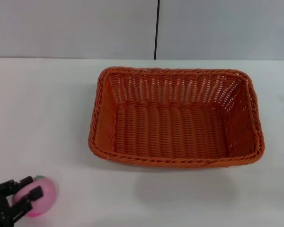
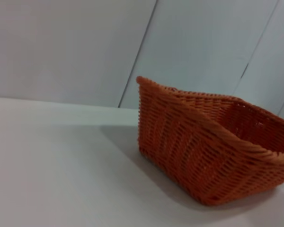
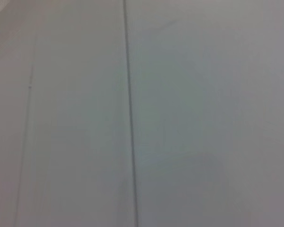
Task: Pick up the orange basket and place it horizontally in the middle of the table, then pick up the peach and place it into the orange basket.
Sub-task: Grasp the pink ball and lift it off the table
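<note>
The orange basket (image 1: 176, 116) stands upright in the middle of the white table (image 1: 42, 109), its long side running left to right; it holds nothing. The left wrist view shows one corner of the orange basket (image 2: 203, 151) from low over the table. The pink peach (image 1: 46, 199) lies near the table's front left corner. My left gripper (image 1: 35, 186) is right at the peach, reaching over its left side from the lower left. The right gripper is out of view; its wrist camera shows only a pale wall.
A grey panelled wall (image 1: 75, 28) with a dark vertical seam runs behind the table's far edge. Bare white tabletop (image 2: 52, 179) lies between the peach and the basket.
</note>
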